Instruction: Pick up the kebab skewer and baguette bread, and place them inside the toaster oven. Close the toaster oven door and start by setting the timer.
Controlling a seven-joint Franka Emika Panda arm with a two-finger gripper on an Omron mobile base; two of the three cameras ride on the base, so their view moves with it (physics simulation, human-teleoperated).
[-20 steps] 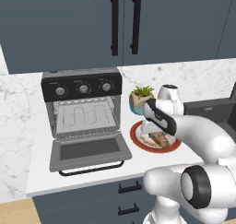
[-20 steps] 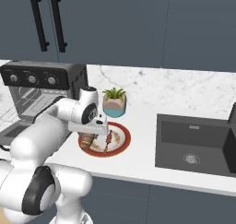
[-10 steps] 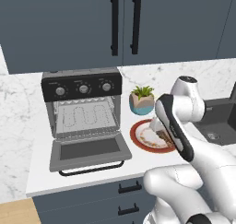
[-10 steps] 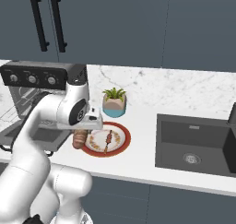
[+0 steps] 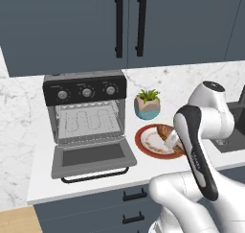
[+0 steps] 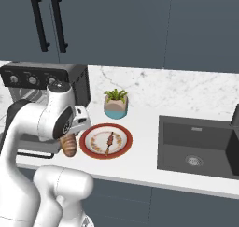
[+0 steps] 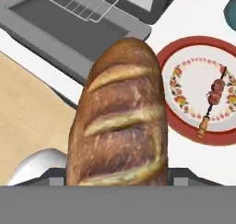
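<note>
The bread [image 7: 120, 117] is held in the pincer [image 6: 77, 128], lifted clear of the white marble surface [image 6: 144, 160]; in the hand view the loaf rises from the bottom edge between the two jaws, though the fingertips themselves are largely hidden behind it, so the exact contact can only be taken as likely. In the right base view the bread [image 6: 69, 145] is seen hanging just beside the left rim of the red plate [image 6: 88, 149], between that plate and the toaster oven [image 6: 44, 81].

The kebab skewer [image 6: 109, 141] is left lying on the plate, near its middle, with its stick running across the flowered centre; in the hand view the skewer [image 7: 213, 101] is seen on the plate [image 7: 170, 66] to the right of the loaf.

The toaster oven [image 5: 86, 90] is stood to the left of the plate, with its door [image 5: 93, 159] dropped fully open and lying flat toward the surface's front edge. The wire rack [image 5: 88, 122] is visible inside the cavity. A small potted plant [image 5: 147, 104] is set just behind the plate. A dark sink [image 6: 198, 146] is sunk into the surface well to the right of the plate.
</note>
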